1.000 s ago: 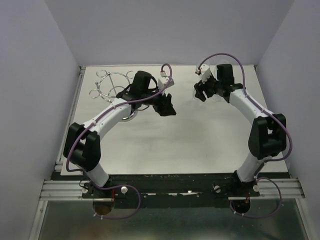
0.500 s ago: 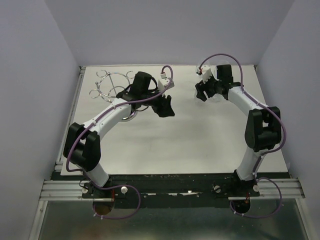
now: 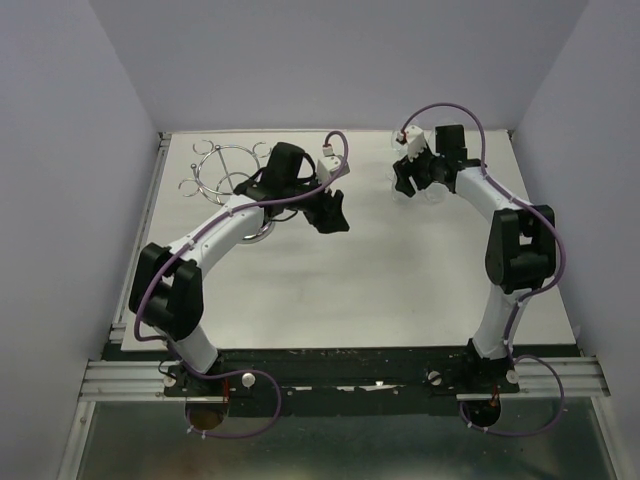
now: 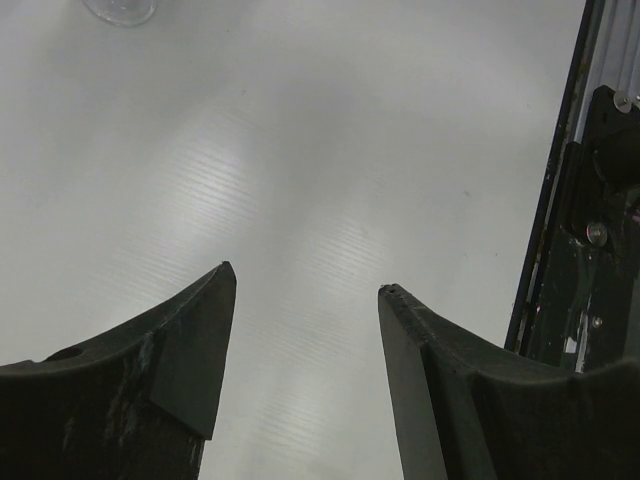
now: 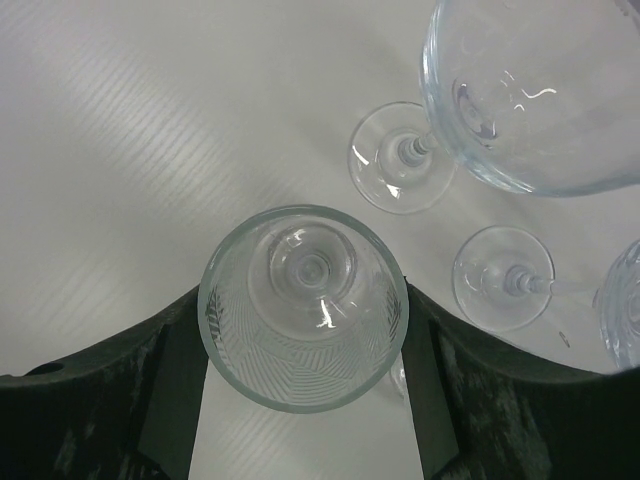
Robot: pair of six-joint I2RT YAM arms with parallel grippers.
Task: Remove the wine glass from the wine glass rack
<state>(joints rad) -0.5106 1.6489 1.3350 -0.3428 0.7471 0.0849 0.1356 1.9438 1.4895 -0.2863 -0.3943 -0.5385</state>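
The chrome wine glass rack (image 3: 222, 168) stands at the table's back left, with no glass visible on its ring. My right gripper (image 3: 404, 181) is at the back right. In the right wrist view an etched clear wine glass (image 5: 303, 305) sits upright between the two black fingers (image 5: 170, 390), and its bowl touches both. My left gripper (image 3: 331, 214) hangs open and empty above bare table right of the rack. In the left wrist view (image 4: 305, 290) nothing lies between its fingers.
Other clear wine glasses stand just beyond the held one: a large bowl (image 5: 540, 90) with its foot (image 5: 400, 160), another foot (image 5: 503, 278), and a bowl at the right edge (image 5: 625, 300). A clear round foot (image 4: 120, 8) shows at the left wrist view's top edge. Walls enclose the table.
My right arm's elbow has swung back and inward while its gripper stayed near the same spot. My left gripper has stayed nearly still.
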